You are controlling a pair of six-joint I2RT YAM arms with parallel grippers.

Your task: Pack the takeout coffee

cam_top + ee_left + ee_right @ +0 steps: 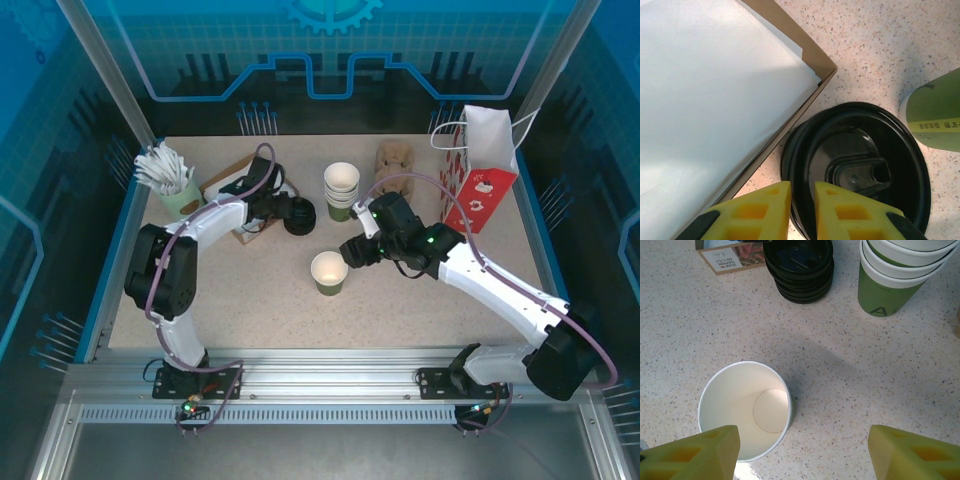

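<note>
Speckled stone-look table [420, 310], matte, pale beige.

Lone green paper cup [745, 407] is standing upright and open-topped near the table's middle. It has a rolled white rim, a smooth white inside and a round flat bottom.

Right gripper [804, 440] is hanging just beside this cup with its jaws spread wide. The yellow ribbed fingers [700, 452] are showing at the bottom corners of the wrist view. The cup is sitting close against the left-hand finger, well off from the other one, and is not touching either that I can see.

Pile of glossy black plastic lids [860, 175], round with raised rims, a sip hole in the top one. It is sitting between a brown cardboard box [810, 50] of white napkins and the stack of nested green cups [341, 190].

Left gripper [290, 212] is hovering at the pile's near edge. Its fingers are almost together, the slim gap lining up over the top lid's rim. Whether they are pinching that rim I cannot tell.

Red-and-white paper bag [480, 180] is standing upright at the far right.
</note>
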